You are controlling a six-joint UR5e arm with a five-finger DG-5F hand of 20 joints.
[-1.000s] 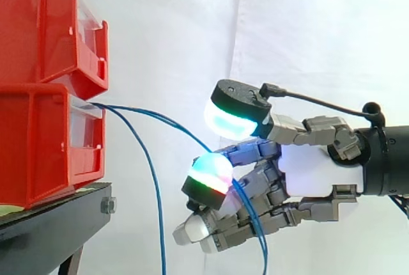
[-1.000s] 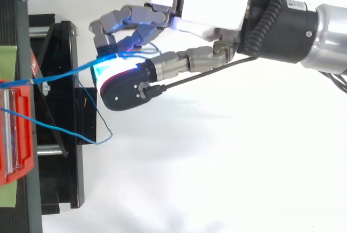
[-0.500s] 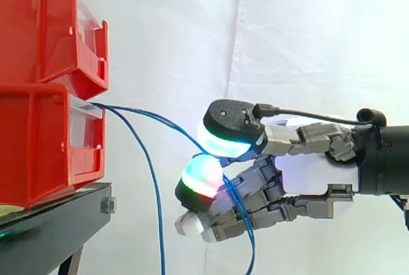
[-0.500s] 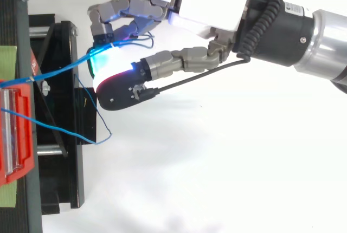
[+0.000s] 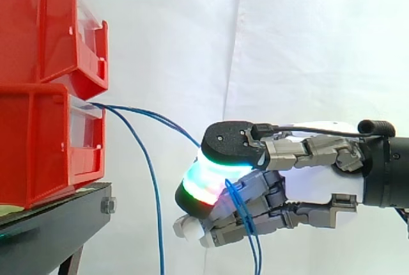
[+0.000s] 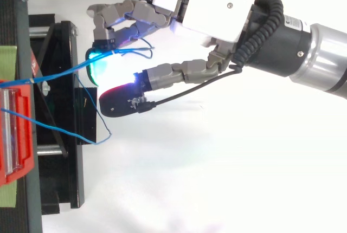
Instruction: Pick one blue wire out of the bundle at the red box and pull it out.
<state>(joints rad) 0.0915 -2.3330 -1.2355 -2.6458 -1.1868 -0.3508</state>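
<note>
You had the robot hand out to the right of the stacked bins, well apart from them, with its fingers curled in and closed on the blue wire. From the side, the thumb's dark pad lay right on top of a glowing fingertip, and the wire ran in between them. It came out again as a loop over the curled fingers and hung down below the robot hand.

That wire started at the front of the lower red bin, under the upper red bin, and sloped down to the right. From above, it ran from the bin straight to the cyan fingertip and formed a small loop just beyond it.

A second blue wire left the same bin and dropped freely past the edge of the black stand, clear of the robot hand. The white curtain hung behind.
</note>
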